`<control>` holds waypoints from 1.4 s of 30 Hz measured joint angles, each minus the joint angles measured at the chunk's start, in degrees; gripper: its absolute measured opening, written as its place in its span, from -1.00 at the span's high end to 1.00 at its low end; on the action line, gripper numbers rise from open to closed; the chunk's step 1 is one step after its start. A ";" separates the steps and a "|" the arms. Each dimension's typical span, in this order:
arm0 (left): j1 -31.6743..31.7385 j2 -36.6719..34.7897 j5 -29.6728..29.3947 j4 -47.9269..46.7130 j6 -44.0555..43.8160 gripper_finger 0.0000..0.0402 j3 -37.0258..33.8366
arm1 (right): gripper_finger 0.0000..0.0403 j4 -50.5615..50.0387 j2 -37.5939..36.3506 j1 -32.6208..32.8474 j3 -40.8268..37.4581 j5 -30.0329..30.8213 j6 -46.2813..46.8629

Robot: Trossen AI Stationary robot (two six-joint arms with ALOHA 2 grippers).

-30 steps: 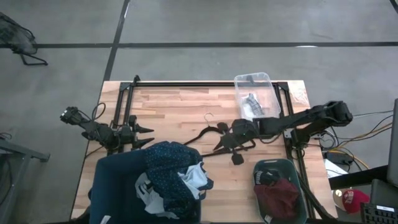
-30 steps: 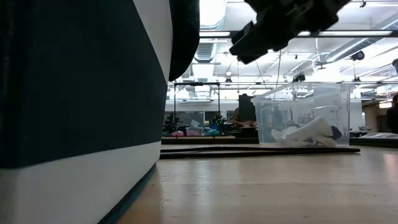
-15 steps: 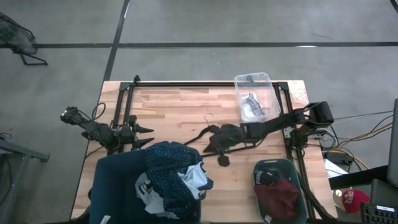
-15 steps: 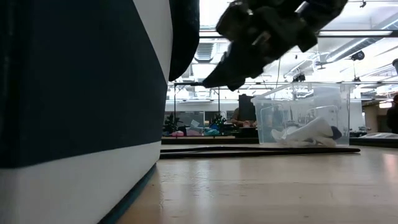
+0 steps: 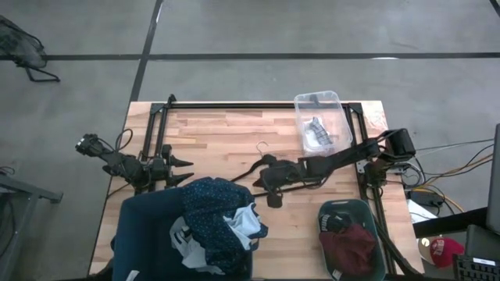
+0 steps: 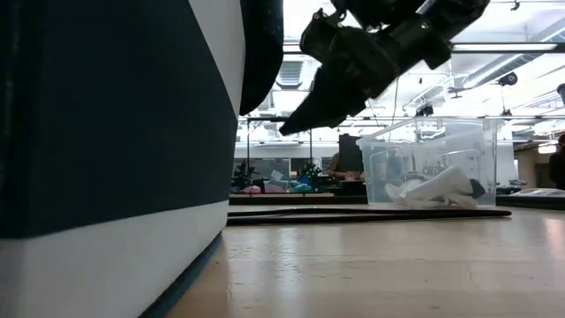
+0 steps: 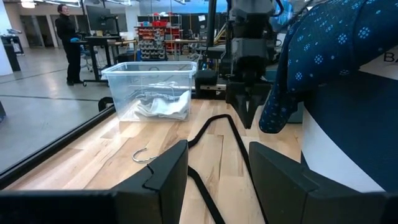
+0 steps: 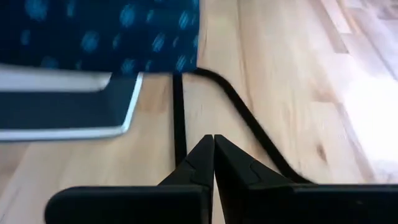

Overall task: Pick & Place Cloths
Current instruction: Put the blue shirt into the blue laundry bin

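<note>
Right pincer (image 5: 260, 179) is clenched tight, with nothing between its fingers. In my right wrist view I see the two dark fingertips (image 8: 213, 155) pressed together just above the black wire hanger (image 8: 249, 118) that lies on the wooden table (image 5: 219, 140).

Just past the tips of that pincer is the navy dotted shirt (image 5: 209, 211). It hangs over the edge of the dark blue bin (image 5: 144, 234). A pale blue-white shirt (image 5: 244, 224) sits next to it in the same pile, a bit farther from the pincer.

Back behind the right pincer, near that arm's base, I see the maroon piece (image 5: 351, 248) in a green tub (image 5: 349, 207), with a black garment (image 5: 337, 224) beside it.

Off to one side of the right pincer, at the far edge of the table, stands a clear plastic box (image 5: 320, 121) with small grey-white socks (image 5: 316, 129) inside.

My left pincer (image 5: 186, 162) waits across the table from the right one, close to the blue bin. Its fingers (image 7: 168, 180) are spread apart and hold nothing.

A person (image 7: 65, 37) stands far off in the room.
</note>
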 joint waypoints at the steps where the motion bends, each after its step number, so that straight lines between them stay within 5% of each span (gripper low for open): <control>1: 0.01 0.00 0.02 0.00 -0.02 0.12 -0.01 | 0.96 0.06 -0.01 0.46 -0.42 1.10 -0.03; 16: -0.01 0.33 0.04 0.00 -0.01 0.12 0.01 | 0.96 29.03 -4.33 1.07 -15.50 2.63 3.60; 36: 0.01 0.68 0.02 0.00 0.00 0.12 -0.01 | 0.95 38.97 0.14 3.70 -16.39 3.93 4.62; 42: -0.01 0.68 0.00 0.00 0.00 0.12 -0.01 | 0.77 42.40 2.57 5.04 -16.38 3.74 3.86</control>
